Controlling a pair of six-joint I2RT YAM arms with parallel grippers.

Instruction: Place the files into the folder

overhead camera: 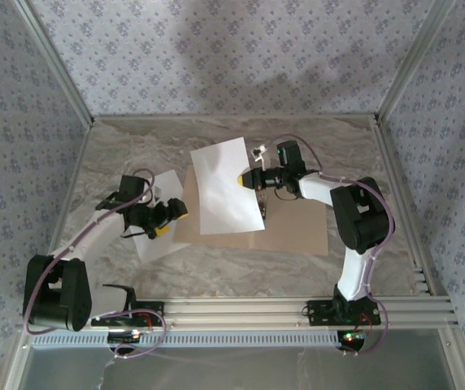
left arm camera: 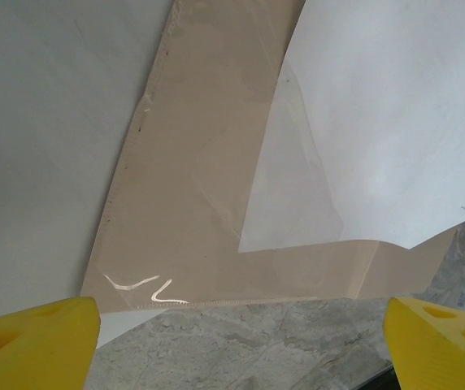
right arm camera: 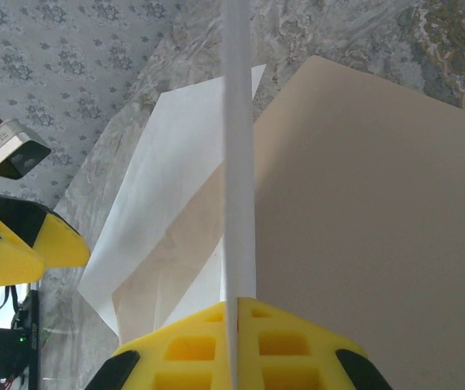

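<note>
Right gripper point(overhead camera: 245, 179) is clamped on a white sheet point(overhead camera: 220, 191), its arm bent leftward over the folder point(overhead camera: 297, 231). Left gripper point(overhead camera: 171, 220) is spread wide, low over the marbled table point(overhead camera: 338, 138), which is boxed in by floral walls point(overhead camera: 216, 49).

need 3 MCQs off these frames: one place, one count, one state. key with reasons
1. Where is the loose sheet?
A) left of the folder, under the left gripper
B) far right corner
C) on the right arm's base
2. White sheets in view?
A) one
B) two
C) four
3. Right gripper?
A) open, empty
B) shut on the held sheet
C) shut on the folder
Key: 1A, top view shows it at the folder's left edge; 2B, one loose, one held; 3B, its wrist view shows fingers clamped on the paper's edge.
</note>
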